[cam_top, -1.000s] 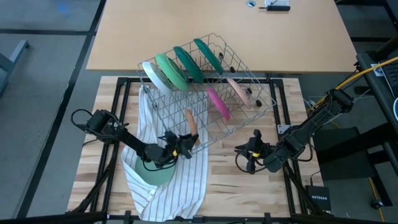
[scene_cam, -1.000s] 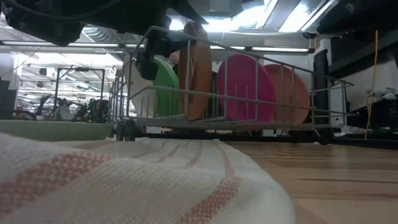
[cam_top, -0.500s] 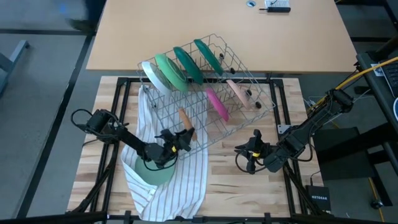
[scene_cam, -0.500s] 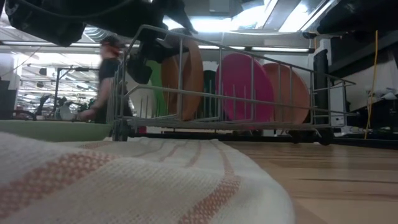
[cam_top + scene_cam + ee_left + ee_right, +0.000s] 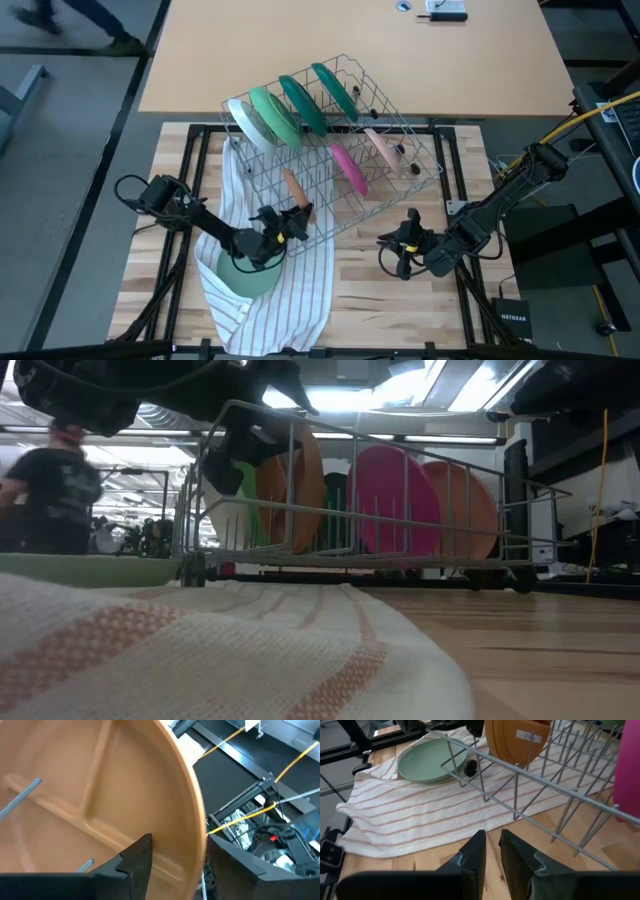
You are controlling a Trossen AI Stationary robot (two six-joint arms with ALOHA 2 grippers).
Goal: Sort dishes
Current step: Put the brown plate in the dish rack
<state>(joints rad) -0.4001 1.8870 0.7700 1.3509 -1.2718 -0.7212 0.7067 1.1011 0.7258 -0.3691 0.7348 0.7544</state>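
Note:
My left gripper (image 5: 283, 228) is part open around a small brown-orange plate (image 5: 294, 188) that stands on edge inside the near left part of the wire rack (image 5: 400, 185). In the low view the plate (image 5: 292, 485) stands behind the rack's wires. Farther along the rack stand a magenta plate (image 5: 350, 166), a peach-pink plate (image 5: 382, 147), and green and dark green dishes (image 5: 300, 102). A light green dish (image 5: 245, 276) lies on the white striped cloth (image 5: 285, 295). My right gripper (image 5: 398, 250) waits slightly open and empty above the wood, near the rack's near right side. My left gripper has the plate's rim (image 5: 199, 832) between its two fingers, one finger (image 5: 134, 865) at the plate's divided inner face and the other at its back. The plate stands upright on edge among the rack's wires; whether its lower edge rests on the rack I cannot tell.
The rack's wires (image 5: 520, 785) stand between my right gripper and the plate. A tan table top (image 5: 350, 40) lies beyond the rack. A person (image 5: 55, 490) moves in the room behind. Bare wood (image 5: 380, 300) shows at the near right.
My left gripper has gone a little toward the table's left and far edges and opened somewhat around the brown-orange plate. The plate has shifted with it inside the rack, toward the rack's left end, and stays on edge.

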